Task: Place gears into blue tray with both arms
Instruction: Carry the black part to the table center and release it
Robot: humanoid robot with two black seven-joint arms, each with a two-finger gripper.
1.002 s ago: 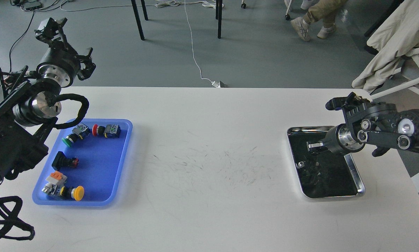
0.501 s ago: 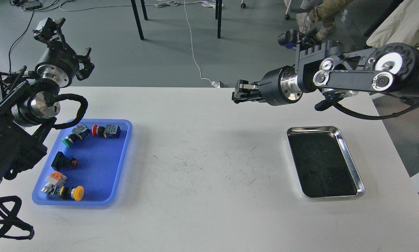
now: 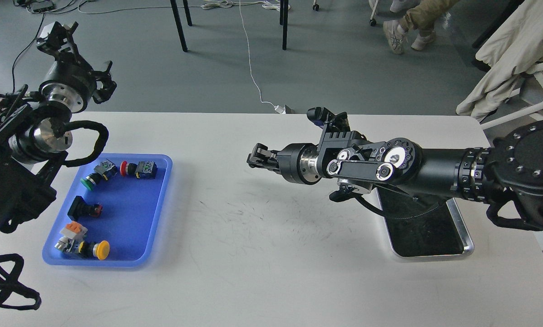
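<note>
One arm counts now: my right gripper (image 3: 254,160) is over the table, the blue tray (image 3: 158,204) off to its left. Its grip I cannot tell.

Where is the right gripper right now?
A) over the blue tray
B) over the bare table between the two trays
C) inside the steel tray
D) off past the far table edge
B: the right gripper sits above bare white table, clear of the blue tray on its left and the steel tray behind it on the right.
</note>
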